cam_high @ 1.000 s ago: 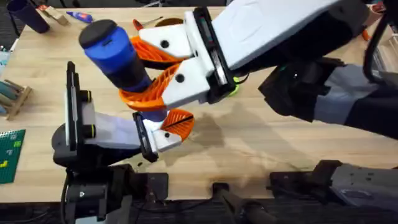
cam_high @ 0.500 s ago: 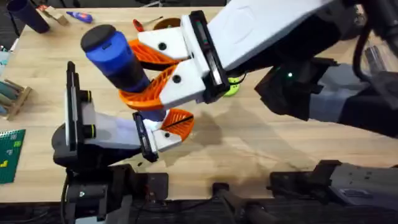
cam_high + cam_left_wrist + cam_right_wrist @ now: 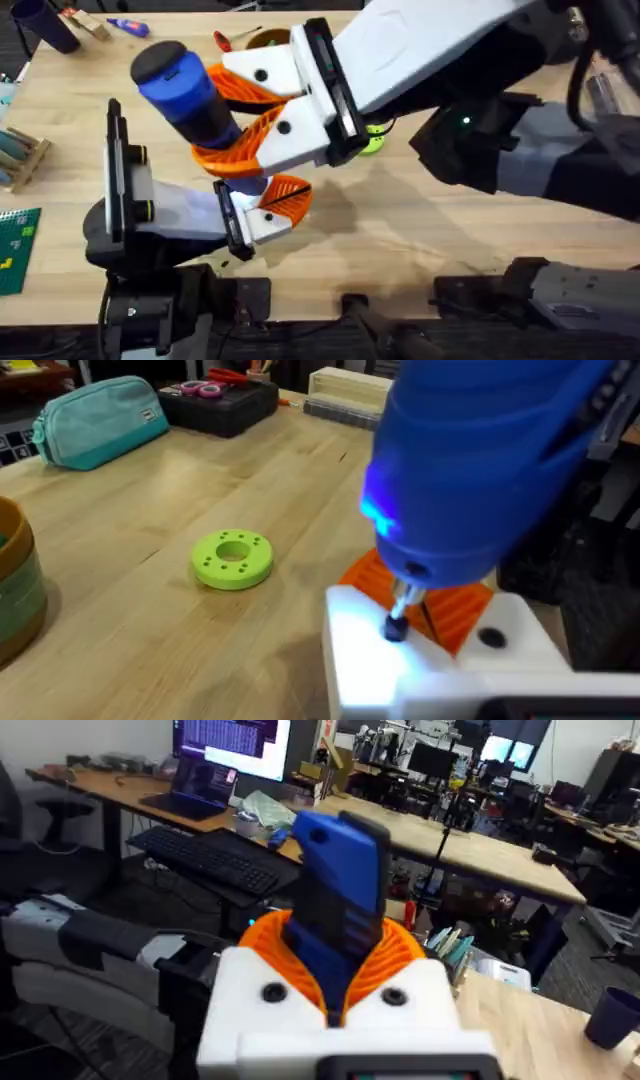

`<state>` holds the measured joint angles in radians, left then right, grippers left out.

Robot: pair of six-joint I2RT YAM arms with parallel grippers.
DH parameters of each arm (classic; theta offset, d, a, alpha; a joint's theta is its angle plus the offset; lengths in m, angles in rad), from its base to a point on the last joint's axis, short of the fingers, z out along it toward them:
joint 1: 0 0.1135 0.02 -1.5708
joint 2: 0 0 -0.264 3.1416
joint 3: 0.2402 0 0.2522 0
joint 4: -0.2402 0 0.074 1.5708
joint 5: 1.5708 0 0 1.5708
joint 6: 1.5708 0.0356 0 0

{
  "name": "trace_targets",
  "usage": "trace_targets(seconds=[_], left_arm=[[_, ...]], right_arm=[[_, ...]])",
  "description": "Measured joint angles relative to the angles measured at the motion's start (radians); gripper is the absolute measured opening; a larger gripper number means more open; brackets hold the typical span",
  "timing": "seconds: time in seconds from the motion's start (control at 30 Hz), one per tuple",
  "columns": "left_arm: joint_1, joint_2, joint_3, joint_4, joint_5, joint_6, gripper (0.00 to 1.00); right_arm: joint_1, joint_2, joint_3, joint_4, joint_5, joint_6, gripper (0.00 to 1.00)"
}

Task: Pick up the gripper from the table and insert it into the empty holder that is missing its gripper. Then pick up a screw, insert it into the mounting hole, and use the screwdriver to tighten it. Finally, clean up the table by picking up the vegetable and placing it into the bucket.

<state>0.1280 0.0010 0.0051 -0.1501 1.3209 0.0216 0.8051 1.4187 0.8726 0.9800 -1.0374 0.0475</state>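
My right gripper (image 3: pixel 212 118) is shut on the blue screwdriver (image 3: pixel 185 90), which tilts with its nose down. The right wrist view shows that screwdriver (image 3: pixel 340 910) clamped between my orange ribbed fingers (image 3: pixel 400 960). Its bit rests on a dark screw (image 3: pixel 396 628) in the white holder (image 3: pixel 440 670), and a blue light glows on its nose. The small orange gripper (image 3: pixel 288 195) sits in the holder (image 3: pixel 250 222) on my left gripper (image 3: pixel 262 208). A green ring-shaped piece (image 3: pixel 232 558), perhaps the vegetable, lies on the table (image 3: pixel 400 230), partly hidden in the overhead view (image 3: pixel 374 141).
A brown round bucket (image 3: pixel 266 38) stands at the back, and its wall shows close by (image 3: pixel 15 590). A red-handled screwdriver (image 3: pixel 225 40), a dark cup (image 3: pixel 45 22), a wooden rack (image 3: pixel 20 155) and a green board (image 3: pixel 15 245) line the left. A teal pouch (image 3: pixel 100 420) lies farther off.
The right arm with the screwdriver shifted slightly towards the left a second ago. It has held still since then. The left arm has not moved.
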Motion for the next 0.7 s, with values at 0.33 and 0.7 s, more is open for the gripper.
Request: trace_targets(seconds=[0.33, 0.7], left_arm=[[0.000, 0.000, 0.000, 0.000, 0.000, 0.000, 0.012], [0.000, 0.000, 0.000, 0.000, 0.000, 0.000, 0.012]], right_arm=[[0.003, 0.000, 0.000, 0.000, 0.000, 0.000, 0.044], [0.008, 0.000, 0.002, -0.018, 0.001, 0.000, 0.044]])
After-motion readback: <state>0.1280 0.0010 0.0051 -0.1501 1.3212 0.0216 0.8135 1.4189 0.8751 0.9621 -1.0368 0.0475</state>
